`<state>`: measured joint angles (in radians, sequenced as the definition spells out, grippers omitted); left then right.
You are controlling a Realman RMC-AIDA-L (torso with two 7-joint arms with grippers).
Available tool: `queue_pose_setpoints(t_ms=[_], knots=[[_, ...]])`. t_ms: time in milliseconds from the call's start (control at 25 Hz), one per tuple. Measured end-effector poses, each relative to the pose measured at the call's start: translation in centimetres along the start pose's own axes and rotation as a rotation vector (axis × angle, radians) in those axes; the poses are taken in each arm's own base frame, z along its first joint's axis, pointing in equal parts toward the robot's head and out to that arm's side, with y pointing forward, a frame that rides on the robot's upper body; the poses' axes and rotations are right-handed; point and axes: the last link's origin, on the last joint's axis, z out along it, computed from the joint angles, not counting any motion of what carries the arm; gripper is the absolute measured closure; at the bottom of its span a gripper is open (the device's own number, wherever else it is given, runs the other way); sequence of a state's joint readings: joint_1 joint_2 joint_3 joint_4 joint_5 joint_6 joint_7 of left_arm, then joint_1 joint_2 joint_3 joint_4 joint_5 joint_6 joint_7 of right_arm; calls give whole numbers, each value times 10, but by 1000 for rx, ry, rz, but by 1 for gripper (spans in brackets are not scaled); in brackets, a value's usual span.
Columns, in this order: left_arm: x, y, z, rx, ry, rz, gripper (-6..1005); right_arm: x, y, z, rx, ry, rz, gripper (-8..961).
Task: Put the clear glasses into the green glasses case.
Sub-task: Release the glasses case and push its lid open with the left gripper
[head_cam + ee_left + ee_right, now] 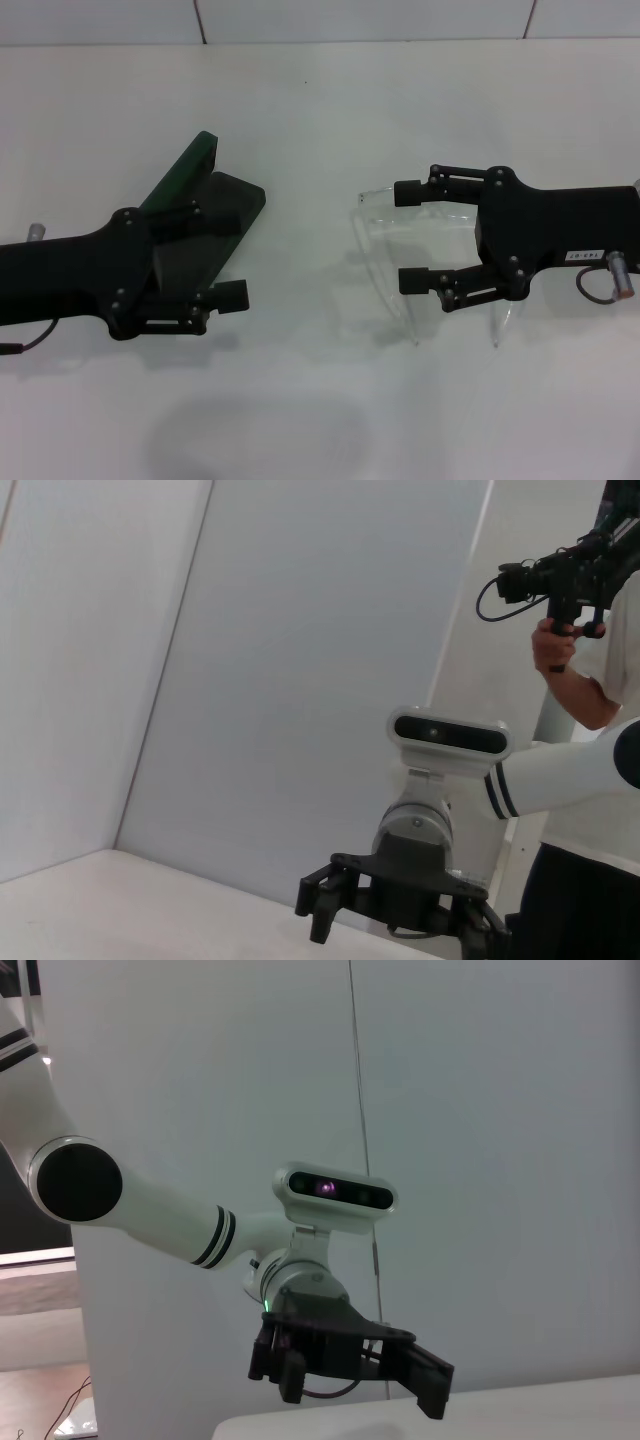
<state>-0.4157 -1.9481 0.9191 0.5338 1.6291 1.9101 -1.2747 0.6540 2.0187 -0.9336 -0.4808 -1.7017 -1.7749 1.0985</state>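
Clear plastic glasses [400, 250] are lying at 3 o'clock of the open green glasses case [205, 215], light, slippery, flexing; right gripper [412, 236] is hovering above them wide-spread, best pinching the frame; left gripper [220, 255], also spread, is hovering over the case.

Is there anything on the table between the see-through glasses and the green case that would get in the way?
Nothing visible does. In the head view the white table is bare between the clear glasses and the open green glasses case. The left gripper hovers over the case, the right gripper over the glasses.
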Motion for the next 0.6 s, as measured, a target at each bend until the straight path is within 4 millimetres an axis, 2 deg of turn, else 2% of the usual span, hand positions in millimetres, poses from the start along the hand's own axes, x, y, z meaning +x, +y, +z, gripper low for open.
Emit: queue_pose_setpoints(t_ms=[600], knots=[[0, -1, 2, 8, 2, 2, 120, 2, 3, -3, 5, -13, -3, 63]])
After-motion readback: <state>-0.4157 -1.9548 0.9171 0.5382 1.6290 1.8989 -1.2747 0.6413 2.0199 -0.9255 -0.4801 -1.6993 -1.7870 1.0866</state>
